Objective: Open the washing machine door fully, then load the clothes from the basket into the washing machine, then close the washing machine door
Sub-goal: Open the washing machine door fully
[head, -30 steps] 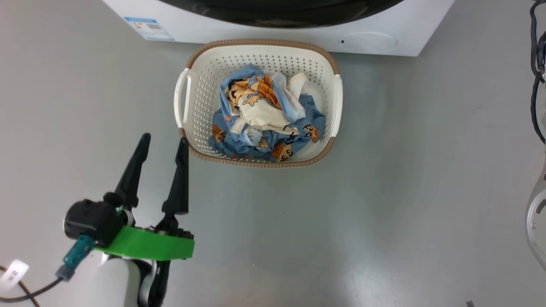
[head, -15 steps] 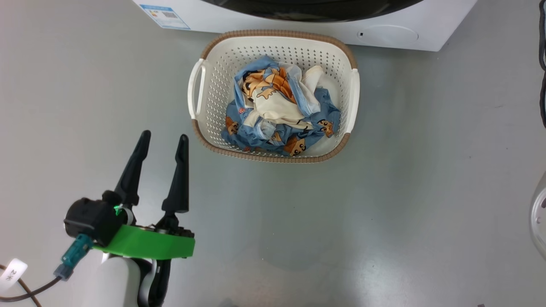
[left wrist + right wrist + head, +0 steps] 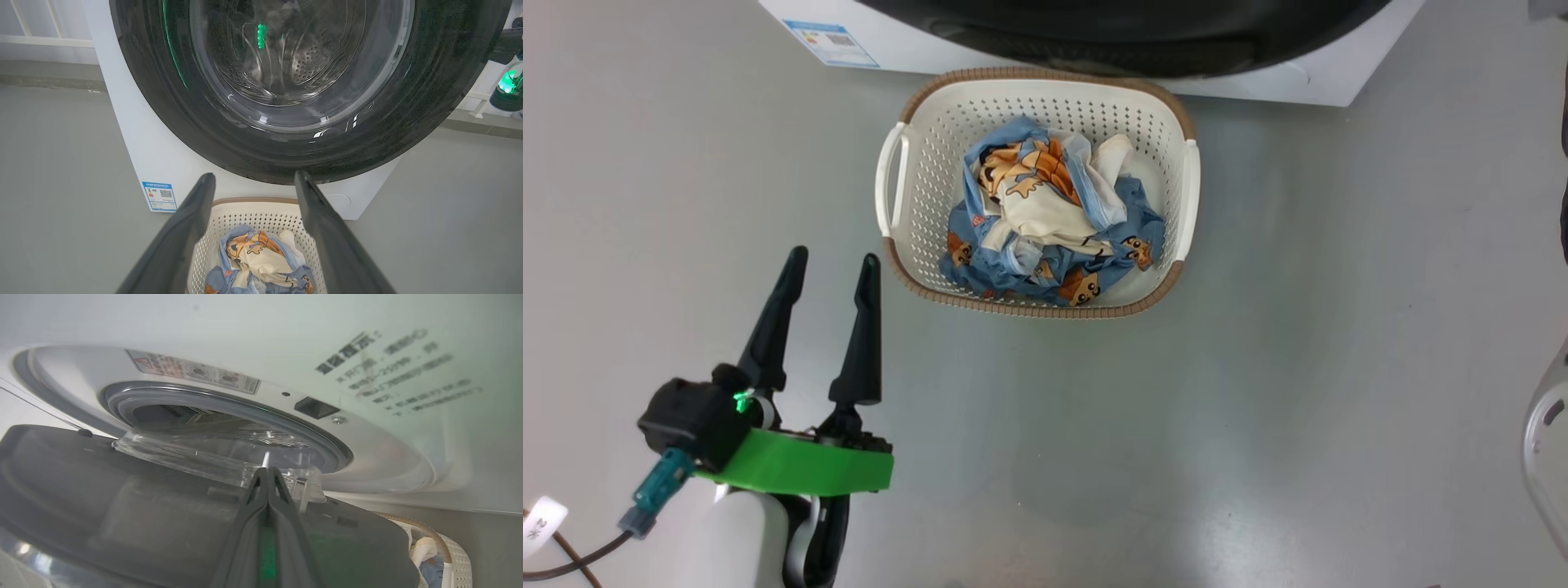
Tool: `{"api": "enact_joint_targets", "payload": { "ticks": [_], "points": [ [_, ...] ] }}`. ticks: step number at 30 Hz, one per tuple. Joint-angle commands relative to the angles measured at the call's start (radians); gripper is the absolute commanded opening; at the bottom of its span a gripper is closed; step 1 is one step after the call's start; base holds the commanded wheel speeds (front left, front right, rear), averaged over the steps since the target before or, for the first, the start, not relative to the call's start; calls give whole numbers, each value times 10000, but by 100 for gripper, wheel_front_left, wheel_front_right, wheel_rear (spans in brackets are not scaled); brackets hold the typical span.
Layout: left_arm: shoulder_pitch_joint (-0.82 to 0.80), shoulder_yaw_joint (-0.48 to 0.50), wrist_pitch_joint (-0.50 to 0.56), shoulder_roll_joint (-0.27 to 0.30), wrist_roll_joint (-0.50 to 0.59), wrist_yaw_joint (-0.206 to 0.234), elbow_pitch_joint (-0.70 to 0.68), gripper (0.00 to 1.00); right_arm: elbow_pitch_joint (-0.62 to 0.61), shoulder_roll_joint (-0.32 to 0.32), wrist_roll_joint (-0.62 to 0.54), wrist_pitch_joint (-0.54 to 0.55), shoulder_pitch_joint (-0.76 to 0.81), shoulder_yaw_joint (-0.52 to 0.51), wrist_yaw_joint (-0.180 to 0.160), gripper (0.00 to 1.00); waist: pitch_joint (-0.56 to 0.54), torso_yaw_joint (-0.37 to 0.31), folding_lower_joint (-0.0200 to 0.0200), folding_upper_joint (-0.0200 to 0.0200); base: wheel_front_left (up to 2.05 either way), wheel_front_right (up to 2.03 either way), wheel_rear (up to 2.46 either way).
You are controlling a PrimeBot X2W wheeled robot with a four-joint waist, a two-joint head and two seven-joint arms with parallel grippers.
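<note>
While my left gripper [image 3: 834, 256] hangs with fingers spread at 8 o'clock, the clothes [image 3: 1045, 220] lie in the basket [image 3: 1029, 309] at 12, just before the washing machine [image 3: 1307, 82]. My right gripper [image 3: 265, 470], fingers pressed together, sits at the edge of the ajar washing machine door [image 3: 122, 506].

The pale left forearm [image 3: 739, 535] comes up from the lower left in the head view. It has a green collar [image 3: 800, 472] at the wrist, and a black housing [image 3: 690, 420] beside it shows a small green light. The left jaws stand parted, their long dark fingers [image 3: 770, 327] pointing forward. The right jaws are pressed together, and their fingers [image 3: 261, 531] meet at the tips.
</note>
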Motion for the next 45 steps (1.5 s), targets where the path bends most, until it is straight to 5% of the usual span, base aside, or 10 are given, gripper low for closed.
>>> {"api": "enact_joint_targets", "payload": {
  "ticks": [1, 26, 36, 45],
  "points": [
    [-46, 408, -80, 206, 23, -29, -291, 100, -384, 668, 239, 416, 243, 218, 75, 0, -67, -24, 0, -1, 0, 0, 0],
    [385, 691, -80, 206, 333, -29, -441, 100, -2850, 1214, 573, 3926, 2678, 259, 75, 0, -1118, -101, 0, -1, 0, 0, 0],
    [726, 626, -80, 206, 459, -29, -585, 100, -2816, 1220, 2105, 4351, 4054, 1842, 75, 0, -1656, -95, 0, -1, 0, 0, 0],
    [1015, 641, -80, 206, 540, -29, -659, 100, -3122, 1221, 3505, 3555, 5151, 3666, 75, 0, -2143, -40, 0, -1, 0, 0, 0]
  ]
}}
